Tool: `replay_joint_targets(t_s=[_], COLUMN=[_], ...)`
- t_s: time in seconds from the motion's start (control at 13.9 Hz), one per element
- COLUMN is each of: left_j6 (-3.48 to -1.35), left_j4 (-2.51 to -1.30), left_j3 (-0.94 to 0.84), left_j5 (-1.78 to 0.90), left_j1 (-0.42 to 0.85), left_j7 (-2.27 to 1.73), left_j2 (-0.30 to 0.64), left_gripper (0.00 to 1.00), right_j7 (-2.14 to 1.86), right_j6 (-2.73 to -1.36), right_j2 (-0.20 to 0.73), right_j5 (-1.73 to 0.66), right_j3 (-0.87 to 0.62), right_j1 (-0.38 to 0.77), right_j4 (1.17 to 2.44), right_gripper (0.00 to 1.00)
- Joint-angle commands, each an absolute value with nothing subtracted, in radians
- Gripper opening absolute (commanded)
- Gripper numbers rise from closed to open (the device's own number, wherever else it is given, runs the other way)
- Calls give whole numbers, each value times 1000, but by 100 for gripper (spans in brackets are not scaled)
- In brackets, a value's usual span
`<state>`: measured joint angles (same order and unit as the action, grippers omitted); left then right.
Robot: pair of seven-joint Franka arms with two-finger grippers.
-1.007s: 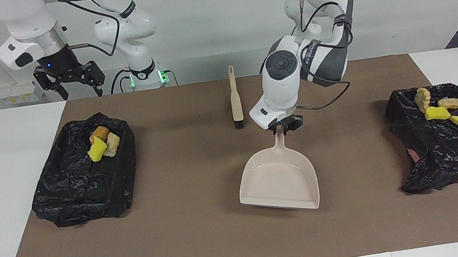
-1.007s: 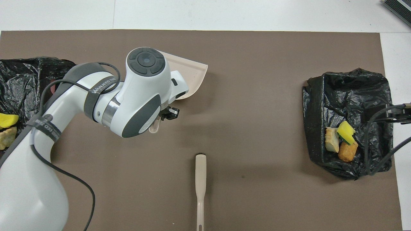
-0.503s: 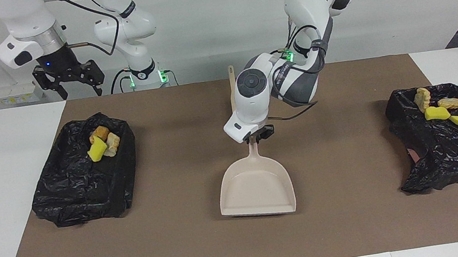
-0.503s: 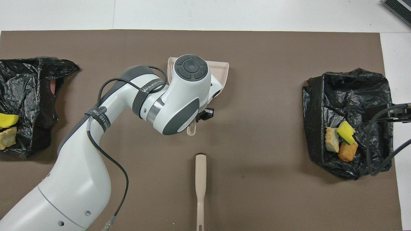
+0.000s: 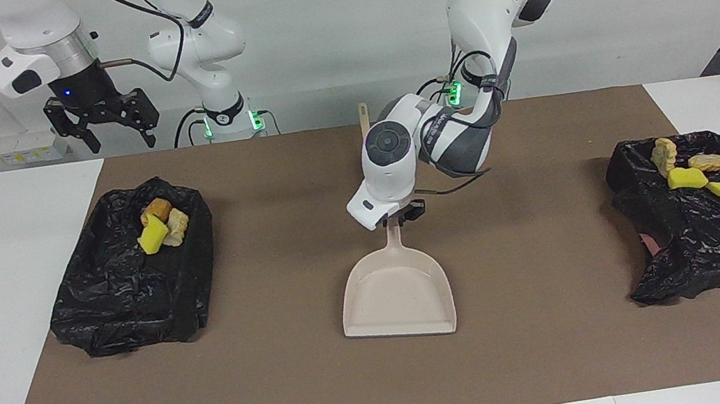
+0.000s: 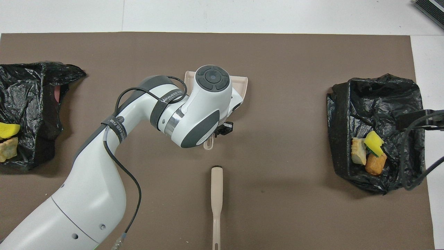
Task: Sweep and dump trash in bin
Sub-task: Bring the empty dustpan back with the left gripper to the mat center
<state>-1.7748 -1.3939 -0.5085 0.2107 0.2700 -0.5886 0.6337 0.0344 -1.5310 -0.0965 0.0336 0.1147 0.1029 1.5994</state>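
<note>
My left gripper (image 5: 400, 216) is opening on the handle of the beige dustpan (image 5: 396, 295), at the middle of the brown mat. The pan looks empty, and I cannot tell if it touches the mat. In the overhead view the arm covers most of the dustpan (image 6: 242, 83). The trash lies in two black-bagged bins. Three pieces (image 5: 160, 226) are in the bin (image 5: 126, 291) at the right arm's end. Several pieces (image 5: 690, 173) are on the bin (image 5: 710, 237) at the left arm's end. My right gripper (image 5: 103, 129) is open and empty, raised over the table edge.
The beige brush (image 6: 216, 194) lies on the mat nearer to the robots than the dustpan, its bristle end toward the pan. The brown mat (image 5: 286, 381) covers most of the white table. I see no loose trash on it.
My left arm has carried the dustpan from nearer the left arm's end toward the middle of the mat and squared it up. The right gripper has risen a little.
</note>
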Motion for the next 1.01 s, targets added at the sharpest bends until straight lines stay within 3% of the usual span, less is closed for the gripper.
replay_joint_targets(t_s=[0.0,0.07,0.58,0.93], left_j6=[-1773,-1773,-1715,-1594], left_j4=[-1416,-1414,-1454,-1454], left_j3=[-496,-492,-313,-97], left_j5=[212,219,212,46], left_j1=[275,275,275,258], left_j7=[-601,-601,-439,-159], left_j2=[611,606,361,167], left_gripper=[80,100,100,100], right_j7=[3,3,3,2], right_j6=[-1536,-1536,-1534,-1534], right_j2=[-100,-101,-101,-103], right_j5=[28,29,29,28], right_j3=[130,130,130,130], right_j1=[112,112,110,110], right_j4=[1598,1598,1600,1601], right_gripper=[100,100,100,100])
